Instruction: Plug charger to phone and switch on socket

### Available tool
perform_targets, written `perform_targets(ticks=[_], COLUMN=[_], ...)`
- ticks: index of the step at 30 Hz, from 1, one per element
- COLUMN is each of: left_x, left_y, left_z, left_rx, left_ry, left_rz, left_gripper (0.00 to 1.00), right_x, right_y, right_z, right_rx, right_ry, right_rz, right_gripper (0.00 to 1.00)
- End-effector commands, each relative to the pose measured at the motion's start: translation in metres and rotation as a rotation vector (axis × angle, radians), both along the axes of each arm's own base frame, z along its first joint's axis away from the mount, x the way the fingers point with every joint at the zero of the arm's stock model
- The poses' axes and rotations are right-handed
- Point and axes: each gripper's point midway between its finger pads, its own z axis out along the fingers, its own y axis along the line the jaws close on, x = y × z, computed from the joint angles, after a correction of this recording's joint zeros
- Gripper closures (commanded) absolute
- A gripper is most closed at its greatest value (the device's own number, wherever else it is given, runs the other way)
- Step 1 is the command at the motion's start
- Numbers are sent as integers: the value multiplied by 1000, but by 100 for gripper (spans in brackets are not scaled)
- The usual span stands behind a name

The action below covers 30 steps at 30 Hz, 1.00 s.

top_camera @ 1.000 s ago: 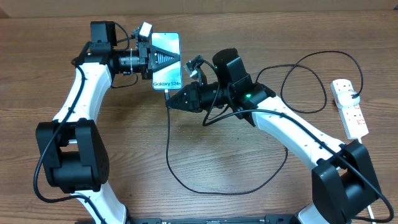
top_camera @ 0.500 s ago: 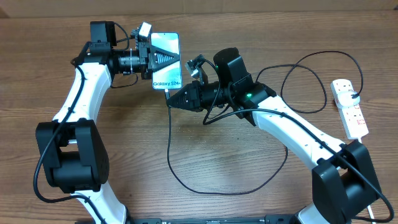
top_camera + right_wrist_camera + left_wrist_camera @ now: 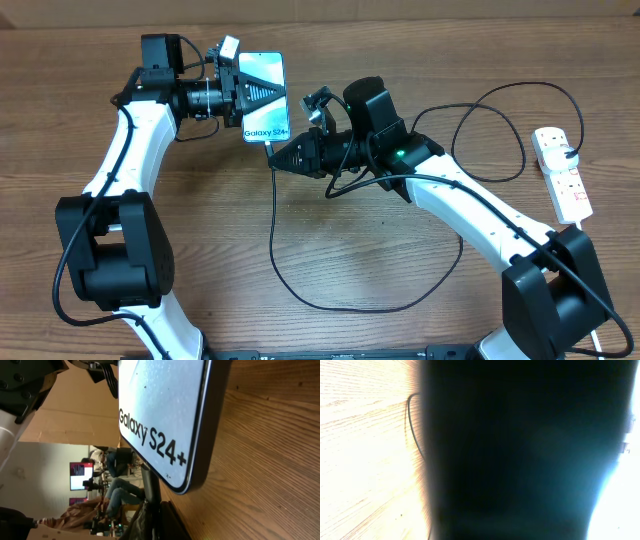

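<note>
Left pincer (image 3: 255,93) clamped on phone (image 3: 266,131), raised off table (image 3: 360,230), just left of centre. Right pincer (image 3: 277,160) closed on charger (image 3: 273,230) tip, just near of phone's edge. Risk: tip misses port, jams or slips from grip. Socket (image 3: 562,175) far right, switch not yet pressed.

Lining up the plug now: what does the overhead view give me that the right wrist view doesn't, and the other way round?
Only overhead: both arms, the left end effector gripping the phone, the right end effector at the phone's lower edge, and the charger looping across the table toward the socket at far right. Only right wrist: a close look at the phone's bottom corner, with the room beyond; I cannot make out a port. Both: the Galaxy S24+ lettering and the wooden table.
</note>
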Motion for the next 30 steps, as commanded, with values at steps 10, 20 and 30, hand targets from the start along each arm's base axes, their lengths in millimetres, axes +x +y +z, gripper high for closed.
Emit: perform_targets(ticks=[10, 20, 30], left_x=[-7, -10, -10], left_y=[-2, -4, -4], left_z=[19, 22, 22], left_rx=[-50, -68, -71], left_ry=[-19, -20, -19], left_rz=[-35, -50, -52], left_gripper=[96, 96, 96], right_x=[27, 41, 41], right_y=[-5, -6, -1], right_z=[8, 12, 18], right_rx=[4, 8, 25], right_ry=[1, -16, -59], right_rz=[-131, -205, -193], right_gripper=[96, 96, 96])
